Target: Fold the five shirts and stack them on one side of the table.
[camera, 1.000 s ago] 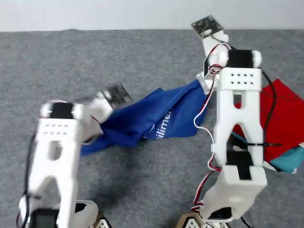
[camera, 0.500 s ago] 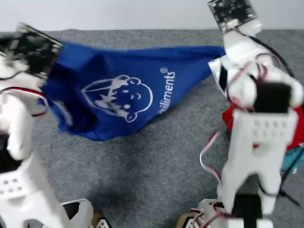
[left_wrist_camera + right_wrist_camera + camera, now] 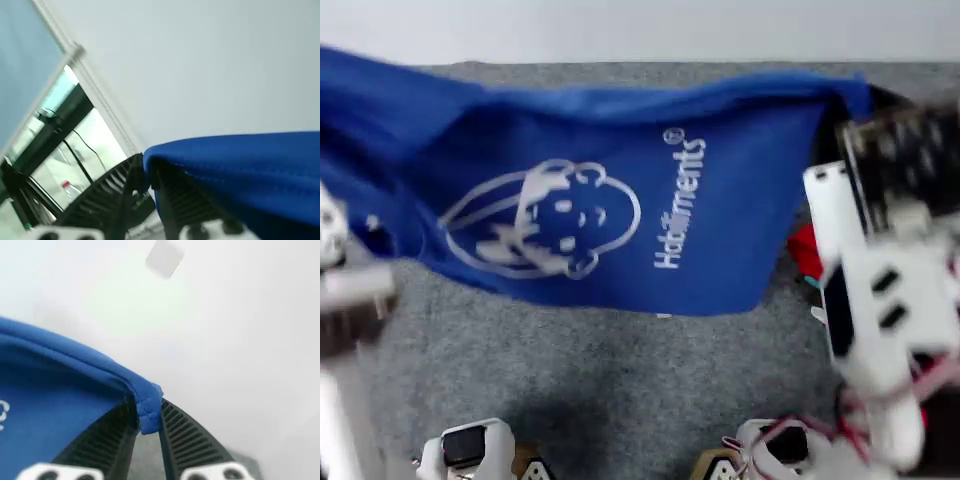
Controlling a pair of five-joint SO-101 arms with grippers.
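Observation:
A blue shirt (image 3: 620, 190) with a white cartoon print hangs stretched wide above the grey table (image 3: 620, 380), held up at its two upper corners. My left gripper (image 3: 150, 185) is shut on one corner of the blue shirt (image 3: 240, 165), its black ribbed fingers (image 3: 110, 195) pinching the hem. My right gripper (image 3: 147, 427) is shut on the other corner of the blue shirt (image 3: 60, 390), the seam caught between its ribbed fingers (image 3: 187, 440). The right arm (image 3: 890, 300) stands at the right, raised high. A red shirt (image 3: 804, 250) peeks out behind it.
A bit of teal cloth (image 3: 810, 283) lies by the red shirt at the right. The arm bases (image 3: 470, 450) sit at the table's near edge. Another arm's white body (image 3: 345, 300) stands at the left edge.
Both arms have lifted and pulled apart, raising the blue shirt from a crumpled heap on the table into a wide spread sheet held high.

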